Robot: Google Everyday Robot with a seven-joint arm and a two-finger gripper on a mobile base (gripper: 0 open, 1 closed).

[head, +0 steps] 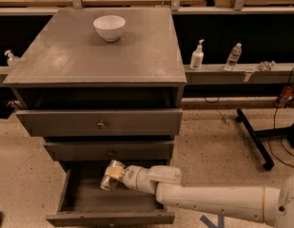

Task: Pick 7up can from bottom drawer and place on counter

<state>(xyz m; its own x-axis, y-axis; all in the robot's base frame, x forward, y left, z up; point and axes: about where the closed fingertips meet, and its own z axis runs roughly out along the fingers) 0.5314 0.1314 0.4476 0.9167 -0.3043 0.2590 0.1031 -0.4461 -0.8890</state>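
Big picture first: the counter [137,56] is the wide grey top of the cabinet, up high in the view, with a white bowl [109,26] sitting near its back edge and plenty of bare surface in front of it. Down at floor level the bottom drawer [108,217] is pulled out, its low front panel toward the camera. The white arm [213,203] reaches in from the lower right, running leftward over the drawer.

At its tip, the gripper [116,174] sits over the rear half of the open drawer, just under the front of the middle drawer [108,151]. It looks clamped on the 7up can [108,180], though the view down there is dim, so call that likely, not certain. The can appears lifted clear of the drawer floor, its long axis tilted with the top leaning up and to the right.

Here's the key relation: the counter lies straight up from the can, but two drawer fronts hang in between. My read is that the can has to come out toward the camera before it climbs.
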